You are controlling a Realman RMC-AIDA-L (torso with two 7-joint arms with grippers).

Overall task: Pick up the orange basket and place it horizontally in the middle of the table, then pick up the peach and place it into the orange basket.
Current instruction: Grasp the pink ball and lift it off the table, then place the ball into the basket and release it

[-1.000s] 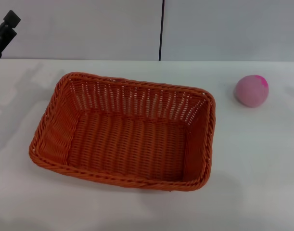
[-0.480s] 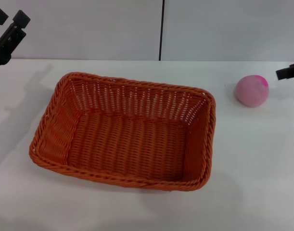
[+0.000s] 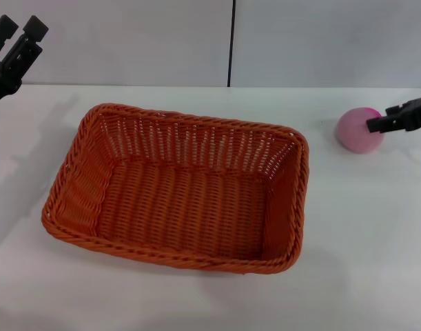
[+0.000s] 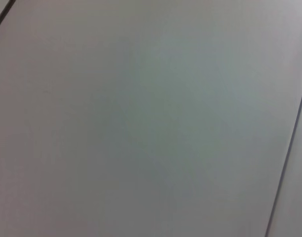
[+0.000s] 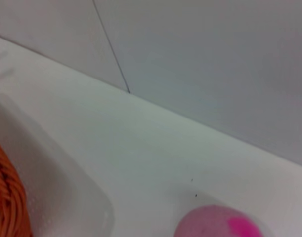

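Note:
The orange basket (image 3: 179, 189) lies lengthwise across the middle of the white table (image 3: 362, 227), empty, with its open side up. The pale-pink peach (image 3: 358, 131) sits on the table to the basket's right, well apart from it. My right gripper (image 3: 377, 123) reaches in from the right edge, its dark tip right at the peach's near-right side. In the right wrist view, the peach (image 5: 217, 223) shows close below and a basket corner (image 5: 5, 207) farther off. My left gripper (image 3: 20, 29) hangs raised at the far left, open and holding nothing.
A grey wall with a dark vertical seam (image 3: 231, 41) runs behind the table. The left wrist view shows only that wall panel (image 4: 151, 118). Bare tabletop lies between basket and peach and along the front edge.
My right gripper has come in from the right edge and reached the peach. My left gripper has risen slightly at the far left. Basket and peach have not moved.

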